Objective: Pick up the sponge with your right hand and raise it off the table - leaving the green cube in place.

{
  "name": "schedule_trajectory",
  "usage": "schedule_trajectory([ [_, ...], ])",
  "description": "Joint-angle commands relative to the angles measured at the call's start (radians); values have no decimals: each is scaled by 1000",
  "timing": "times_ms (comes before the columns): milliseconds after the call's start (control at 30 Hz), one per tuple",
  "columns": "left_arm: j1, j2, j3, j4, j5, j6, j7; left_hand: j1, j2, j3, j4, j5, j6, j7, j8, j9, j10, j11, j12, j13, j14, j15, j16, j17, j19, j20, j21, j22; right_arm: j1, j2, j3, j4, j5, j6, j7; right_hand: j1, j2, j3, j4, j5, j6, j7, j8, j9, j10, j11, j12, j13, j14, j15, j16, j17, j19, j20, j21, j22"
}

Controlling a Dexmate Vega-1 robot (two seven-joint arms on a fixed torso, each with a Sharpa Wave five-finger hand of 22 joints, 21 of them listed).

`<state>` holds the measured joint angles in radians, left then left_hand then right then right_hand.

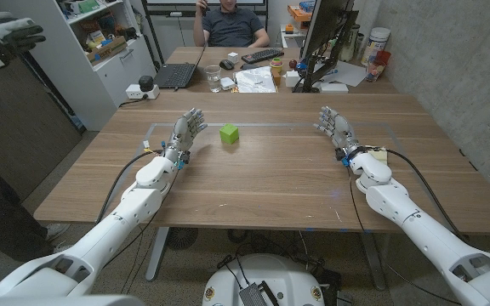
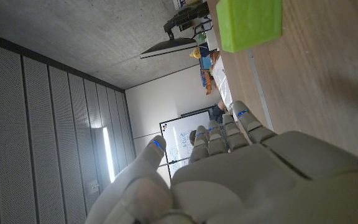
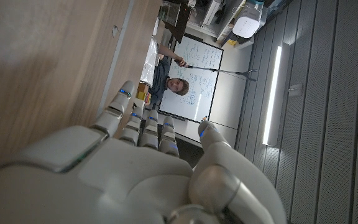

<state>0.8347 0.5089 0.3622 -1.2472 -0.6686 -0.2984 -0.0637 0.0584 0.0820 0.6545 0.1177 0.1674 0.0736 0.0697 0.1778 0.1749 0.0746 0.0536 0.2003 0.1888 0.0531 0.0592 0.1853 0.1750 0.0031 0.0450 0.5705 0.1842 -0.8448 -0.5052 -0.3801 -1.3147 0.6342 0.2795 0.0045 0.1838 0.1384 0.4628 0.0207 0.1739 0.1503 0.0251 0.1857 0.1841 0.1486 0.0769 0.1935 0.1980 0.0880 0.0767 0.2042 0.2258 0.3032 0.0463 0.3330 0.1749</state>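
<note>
A green cube [image 1: 229,133] [image 2: 250,23] sits on the wooden table [image 1: 270,183], left of middle. My left hand [image 1: 184,134] [image 2: 229,174] stands just left of the cube, fingers apart, holding nothing. My right hand [image 1: 334,127] [image 3: 135,168] stands at the right side of the table, fingers apart and empty. A small pale yellow thing [image 1: 380,154], possibly the sponge, peeks out beside my right wrist, mostly hidden by it.
Behind the table's far edge stand a laptop [image 1: 177,75], a glass [image 1: 213,78], papers [image 1: 256,80], a keyboard [image 1: 262,56] and a monitor [image 1: 326,34]. A person [image 1: 232,21] [image 3: 178,84] sits beyond them.
</note>
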Motion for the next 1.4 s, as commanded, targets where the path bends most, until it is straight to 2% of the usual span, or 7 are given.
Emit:
schedule_trajectory([
  [33, -8, -3, -6, 46, -21, -9, -38, -1, 29, 8, 0, 6, 6, 3, 6, 3, 11, 0, 8, 3, 8, 0, 4, 3, 0, 8, 3, 2, -10, -1, -9, -27, -26, -3, -33, 12, -5, 5, -5, 5, 9, 1, 6, 5, 11, -5, 6, 4, 7, 0, 6, 1, 10, 0, 3, 2],
  [267, -8, -2, -7, 43, -19, -12, -37, -1, 28, 8, 0, 6, 6, 2, 6, 3, 11, 1, 8, 3, 8, 1, 4, 3, 0, 8, 2, 2, -13, -19, -8, -42, -78, 21, -68, 11, -16, 1, -9, 4, 10, 2, 6, 5, 16, -4, 8, 4, 12, -3, 7, -1, 13, 0, 2, 2],
  [467, -7, 0, -6, 42, -19, -12, -42, -1, 28, 8, 0, 6, 7, 3, 7, 3, 11, -1, 7, 3, 8, 1, 4, 3, 1, 8, 1, 2, -17, -74, -6, -97, -154, -8, -121, 6, -46, -15, -19, 3, 15, 3, 8, 4, 24, -4, 11, 4, 13, -3, 5, -6, 9, -4, -5, 2],
  [800, -24, -5, 1, 64, -7, -19, -45, -1, 28, 7, 0, 6, 7, 3, 7, 3, 11, 0, 7, 3, 8, 0, 4, 3, 1, 8, 0, 2, -36, -138, 12, -169, -244, -34, -191, -17, -97, -48, -24, 5, 40, 1, 16, 4, 42, -20, 16, 4, 20, -11, 7, -10, 15, 2, -12, 2],
  [1000, -40, -13, 9, 79, 0, -25, -55, -1, 27, 7, 0, 6, 8, 3, 7, 3, 11, 1, 7, 3, 8, 0, 4, 3, 1, 7, -1, 2, -49, -177, 27, -209, -300, -27, -218, -37, -138, -74, -28, 9, 51, 13, 18, 4, 53, -19, 18, 4, 26, -13, 7, -13, 15, 5, -19, 2],
  [1300, -55, -21, 17, 93, 2, -32, -75, -1, 27, 7, -1, 6, 9, 3, 7, 3, 10, -4, 6, 3, 7, 0, 3, 2, 3, 8, -3, 2, -79, -222, 62, -277, -415, -87, -334, -47, -161, -90, -31, 14, 54, -8, 17, 4, 50, -17, 15, 4, 33, -10, 8, -16, 19, 10, -24, 2],
  [1400, -54, -24, 14, 91, -7, -32, -78, -1, 26, 6, -1, 6, 9, 2, 7, 3, 9, -3, 6, 3, 7, 0, 3, 2, 3, 8, -3, 2, -88, -237, 75, -271, -412, -64, -319, -43, -163, -90, -35, 17, 48, -16, 14, 4, 48, -15, 14, 4, 31, -8, 6, -18, 17, 13, -27, 2],
])
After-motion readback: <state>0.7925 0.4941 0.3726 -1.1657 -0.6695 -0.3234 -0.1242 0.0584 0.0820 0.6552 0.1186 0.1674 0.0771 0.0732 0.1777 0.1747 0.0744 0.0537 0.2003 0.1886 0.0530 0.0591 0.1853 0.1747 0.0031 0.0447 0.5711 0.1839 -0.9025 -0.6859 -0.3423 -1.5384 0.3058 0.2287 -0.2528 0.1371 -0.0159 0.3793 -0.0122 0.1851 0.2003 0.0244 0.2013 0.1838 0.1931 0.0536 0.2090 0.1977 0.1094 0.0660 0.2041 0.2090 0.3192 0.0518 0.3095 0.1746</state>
